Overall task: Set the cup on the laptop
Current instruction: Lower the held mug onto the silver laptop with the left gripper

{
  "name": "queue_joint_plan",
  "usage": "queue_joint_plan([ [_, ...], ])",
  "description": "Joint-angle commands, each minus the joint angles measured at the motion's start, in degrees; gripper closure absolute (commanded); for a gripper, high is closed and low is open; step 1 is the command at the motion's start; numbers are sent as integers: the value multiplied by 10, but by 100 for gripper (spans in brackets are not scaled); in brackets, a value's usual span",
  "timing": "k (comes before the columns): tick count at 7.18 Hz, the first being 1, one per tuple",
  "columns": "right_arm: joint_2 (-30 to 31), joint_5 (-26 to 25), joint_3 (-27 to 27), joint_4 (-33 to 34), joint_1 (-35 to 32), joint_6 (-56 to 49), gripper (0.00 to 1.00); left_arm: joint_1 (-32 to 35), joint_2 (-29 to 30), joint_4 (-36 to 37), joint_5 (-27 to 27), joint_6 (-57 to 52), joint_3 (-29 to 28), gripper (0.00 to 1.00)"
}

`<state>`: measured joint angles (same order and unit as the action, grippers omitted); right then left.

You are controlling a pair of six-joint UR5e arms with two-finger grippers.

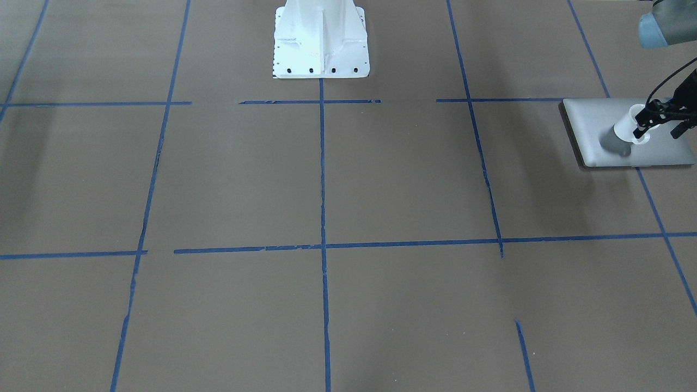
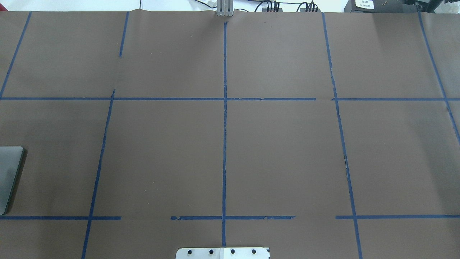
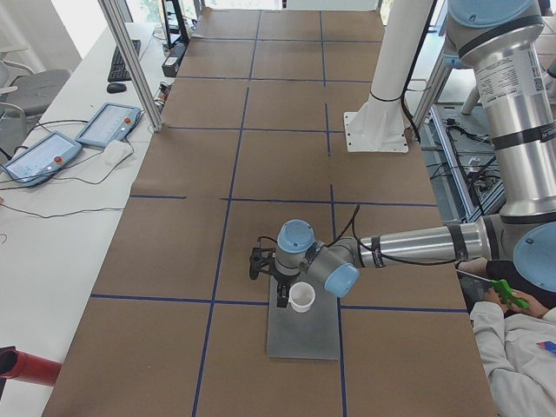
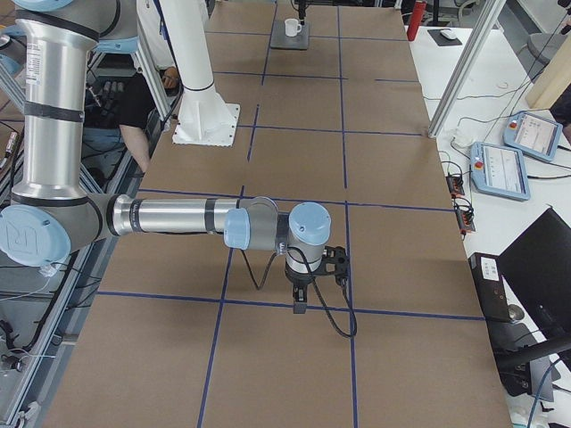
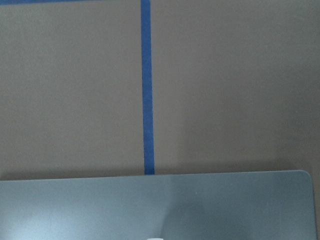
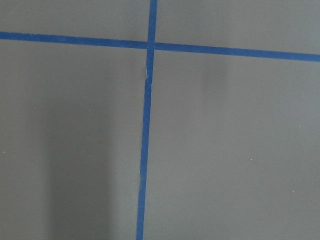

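The silver-grey laptop [image 1: 599, 120] lies closed near the table's end on my left side. It also shows in the exterior left view [image 3: 304, 340], the left wrist view [image 5: 225, 205] and as a sliver in the overhead view [image 2: 9, 176]. The small white cup [image 1: 625, 128] stands upright on its lid, as the exterior left view [image 3: 302, 297] also shows. My left gripper [image 1: 659, 132] hangs over the laptop with its fingers apart, one finger [image 1: 641, 126] at the cup's rim. My right gripper [image 4: 299, 301] points down over bare table. It is open.
The white robot base [image 1: 321, 41] stands at the table's back middle. Blue tape lines [image 1: 322, 218] grid the brown table cover. Teach pendants [image 3: 109, 126] lie on the side bench. A seated person [image 3: 512, 347] is beside the table near the laptop.
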<state>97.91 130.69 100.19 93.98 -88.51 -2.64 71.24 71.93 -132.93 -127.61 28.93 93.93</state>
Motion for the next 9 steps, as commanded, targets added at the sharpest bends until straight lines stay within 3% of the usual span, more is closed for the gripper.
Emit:
queue_joint_plan([
  [1,0,0,0,0,0,0,0,102,8,54,-60,-127,10,0],
  [2,0,0,0,0,0,0,0,152,10,131,-61,-189,33,0],
  [4,0,0,0,1,0,0,0,200,54,371,-56,-298,125,0],
  [5,0,0,0,1,0,0,0,214,70,413,-56,-323,132,0],
  [9,0,0,0,1,0,0,0,215,62,417,-62,-324,129,0],
])
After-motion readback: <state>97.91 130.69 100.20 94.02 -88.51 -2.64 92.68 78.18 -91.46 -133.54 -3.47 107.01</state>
